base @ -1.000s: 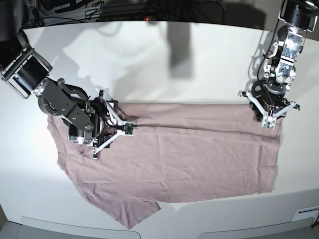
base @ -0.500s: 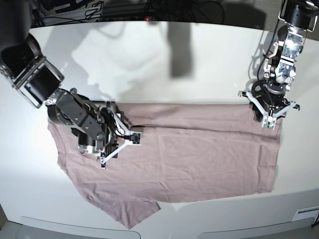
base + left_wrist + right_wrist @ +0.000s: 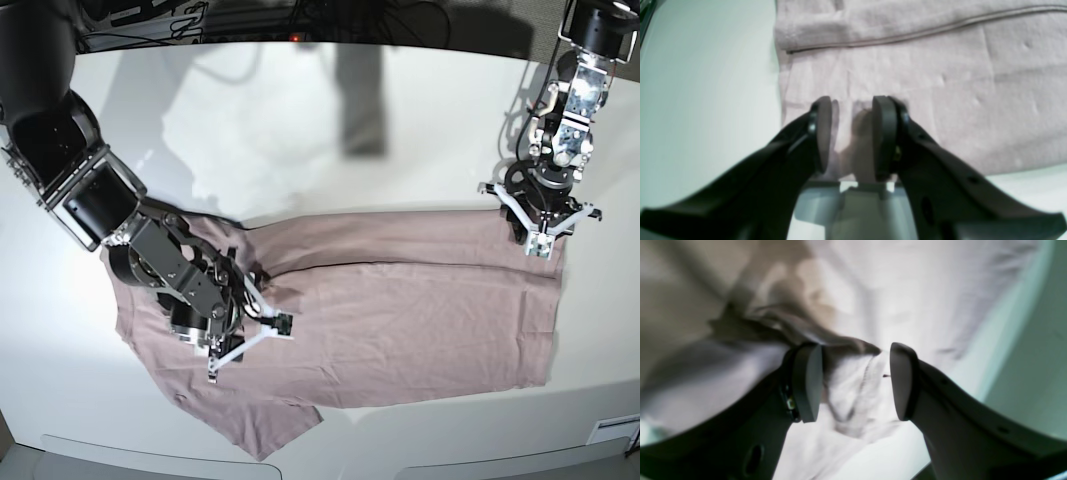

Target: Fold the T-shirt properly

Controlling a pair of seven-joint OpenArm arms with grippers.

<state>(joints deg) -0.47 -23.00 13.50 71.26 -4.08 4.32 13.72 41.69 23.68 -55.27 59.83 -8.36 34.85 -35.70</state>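
The dusty pink T-shirt [image 3: 400, 310] lies spread on the white table [image 3: 300, 130], with one long edge folded over along its far side. My left gripper [image 3: 541, 218] stands over the shirt's far right corner. In the left wrist view it [image 3: 851, 103] is open, pads apart just above the T-shirt [image 3: 940, 83] near its hem. My right gripper [image 3: 240, 320] hovers over the shirt's left part. Seen from the right wrist, that gripper [image 3: 855, 353] is open with a raised wrinkle of the T-shirt [image 3: 860, 386] between its fingers.
Black cables [image 3: 300, 20] run along the table's back edge. A grey rail [image 3: 130, 455] borders the front edge, with a white label [image 3: 612, 430] at the front right. The right arm's dark links [image 3: 90, 190] reach across the left side of the table.
My right arm has swung toward the table's front edge, carrying its open gripper across the shirt's left part. The left arm has not moved.
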